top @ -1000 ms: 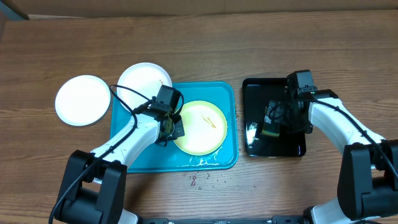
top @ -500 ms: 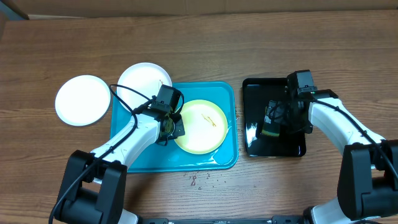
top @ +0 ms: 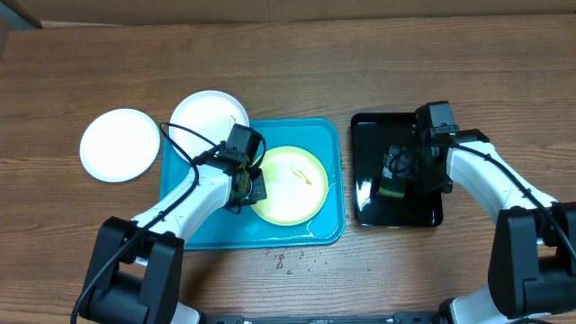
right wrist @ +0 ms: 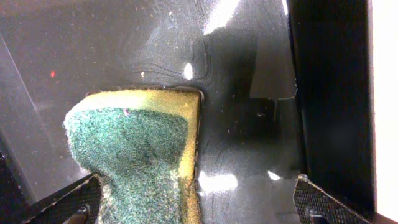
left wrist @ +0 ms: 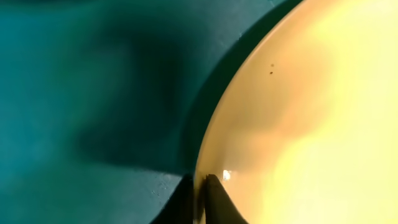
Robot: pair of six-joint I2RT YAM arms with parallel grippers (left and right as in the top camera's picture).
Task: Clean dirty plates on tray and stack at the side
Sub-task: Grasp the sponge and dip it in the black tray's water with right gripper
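The yellow plate (top: 290, 184) is lying in the right half of the tray (top: 310, 131), and it is carrying a thin brown-orange smear (top: 301, 174) near its middle. The left gripper (top: 245, 187) is pinching the yellow plate at its left rim, fingers pressed together on only a thin edge, so the hold is looking shallow to me. If the arm is lifting or tilting from here, the yellow plate may be slipping out and dropping back; the tray's near edge is seeming wet, which is making this more likely. The right gripper (top: 393, 177) is hovering over the black tray (top: 369, 135) with its fingers spread wide on both sides of the sponge (right wrist: 134, 149), not gripping it. If it is closing too high, it may be catching only the soft green top, and the sponge may be folding or falling on the way — leaving the smear uncleaned. Two white plates (top: 119, 144) are waiting at the left, one on the table (top: 288, 63) and one overlapping the tray's far-left corner — a wide swing of the left arm could be knocking that one.
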